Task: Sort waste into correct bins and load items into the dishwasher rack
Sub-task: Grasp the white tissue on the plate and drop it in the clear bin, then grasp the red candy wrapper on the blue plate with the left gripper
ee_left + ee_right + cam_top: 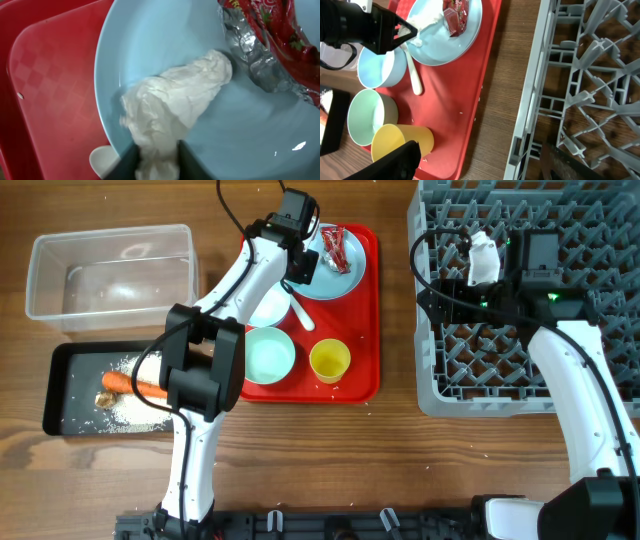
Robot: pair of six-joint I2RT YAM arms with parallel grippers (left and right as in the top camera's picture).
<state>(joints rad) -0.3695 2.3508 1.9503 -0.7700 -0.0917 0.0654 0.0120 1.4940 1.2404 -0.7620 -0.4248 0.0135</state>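
My left gripper (306,268) (157,165) is shut on a crumpled white napkin (175,105) lying on the pale-blue plate (340,278) (250,135). The red-and-white wrapper (333,248) (270,40) lies on the plate's far side. A white plastic spoon (301,316) (414,75), two bowls (270,358) (270,310) and the yellow cup (329,360) (400,142) sit on the red tray. The carrot (135,385) and rice (125,410) lie in the black tray (58,385). My right gripper (440,288) (480,165) is open and empty at the left edge of the rack (530,370) (590,75).
The clear tub (110,275) stands at the back left, behind the black tray. The red tray (365,330) (50,90) lies between the bins and the rack. My left arm crosses over the tray's left side. Bare wood shows along the front edge.
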